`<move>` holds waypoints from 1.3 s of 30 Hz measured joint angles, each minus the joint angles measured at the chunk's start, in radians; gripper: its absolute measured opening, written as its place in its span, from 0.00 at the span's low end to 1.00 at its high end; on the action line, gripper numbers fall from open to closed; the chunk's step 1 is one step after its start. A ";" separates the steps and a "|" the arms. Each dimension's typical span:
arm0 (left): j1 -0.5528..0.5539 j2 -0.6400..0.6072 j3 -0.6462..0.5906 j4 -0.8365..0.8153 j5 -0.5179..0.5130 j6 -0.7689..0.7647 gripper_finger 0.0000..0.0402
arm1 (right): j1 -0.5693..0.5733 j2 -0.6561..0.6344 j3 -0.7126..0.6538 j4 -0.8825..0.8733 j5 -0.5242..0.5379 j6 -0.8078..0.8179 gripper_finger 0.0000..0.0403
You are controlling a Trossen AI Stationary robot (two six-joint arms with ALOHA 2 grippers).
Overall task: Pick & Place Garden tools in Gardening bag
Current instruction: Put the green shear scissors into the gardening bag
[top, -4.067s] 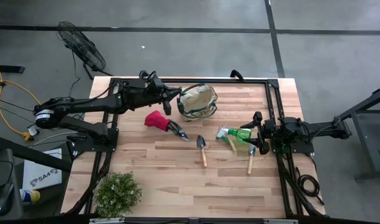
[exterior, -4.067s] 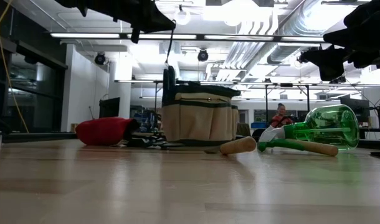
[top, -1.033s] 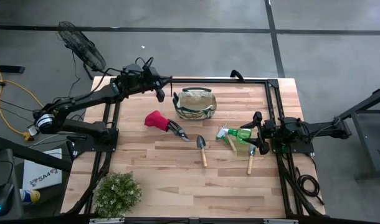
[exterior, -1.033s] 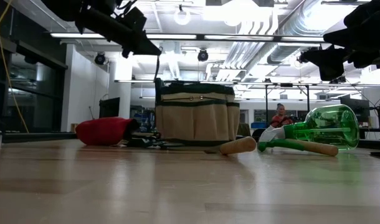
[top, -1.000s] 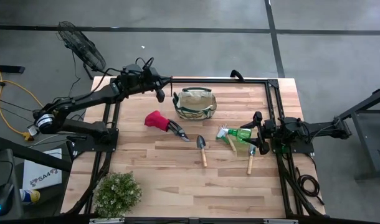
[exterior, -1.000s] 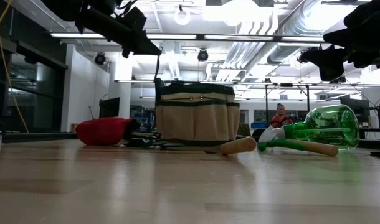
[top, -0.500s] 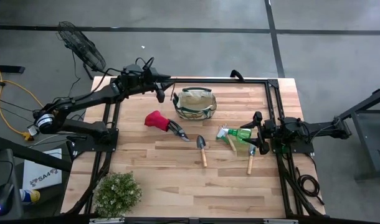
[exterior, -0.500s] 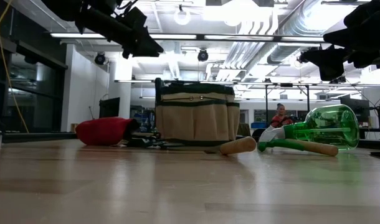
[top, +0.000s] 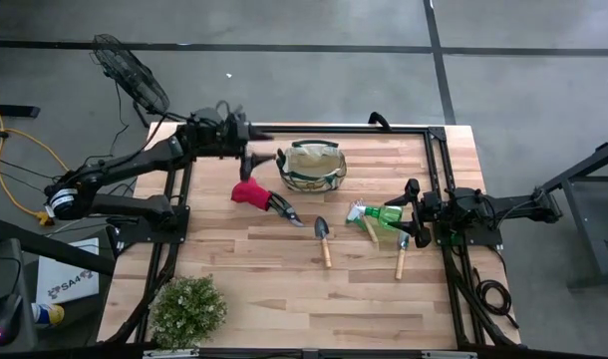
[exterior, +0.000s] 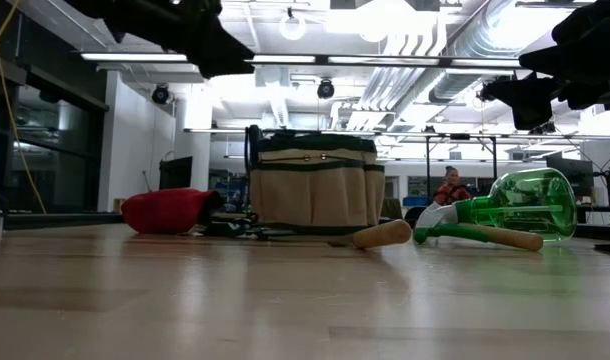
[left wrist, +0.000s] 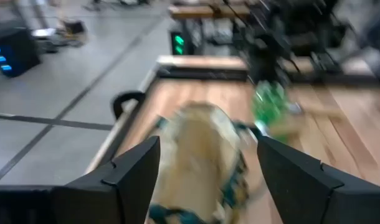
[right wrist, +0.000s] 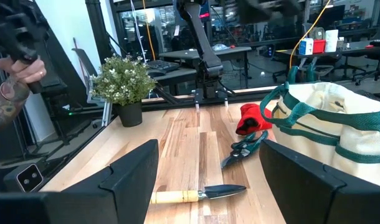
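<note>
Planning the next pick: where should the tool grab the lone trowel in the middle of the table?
Grip the trowel on its wooden handle, coming straight down. It lies flat, clear of the shears; the handle is the round, bare part pointing toward the table's front edge.

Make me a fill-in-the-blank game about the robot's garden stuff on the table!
1. The pruning shears have handles colored ____.
2. The sprayer lying on the table is see-through and colored ____.
3. The left end effector hovers with nothing in it, next to the gardening ____.
4. The bushy plant sits at a ____ of the table, far from the tools.

Missing words: dark green; green; bag; corner
</note>
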 joint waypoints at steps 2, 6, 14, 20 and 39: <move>-0.042 -0.001 0.000 -0.046 0.000 0.054 0.62 | 0.000 0.000 0.000 0.000 0.000 0.000 0.67; -0.122 -0.001 0.000 -0.129 -0.052 0.101 0.58 | 0.000 0.000 0.000 0.000 0.000 0.000 0.67; -0.293 0.017 0.000 -0.208 -0.144 0.118 0.58 | 0.000 0.000 0.000 0.000 0.000 0.000 0.67; -0.407 0.069 0.000 -0.202 -0.239 0.119 0.58 | 0.000 0.000 0.000 0.000 0.000 0.000 0.67; -0.509 0.419 0.000 -0.169 -0.451 0.213 0.58 | 0.000 0.000 0.000 0.000 0.000 0.000 0.67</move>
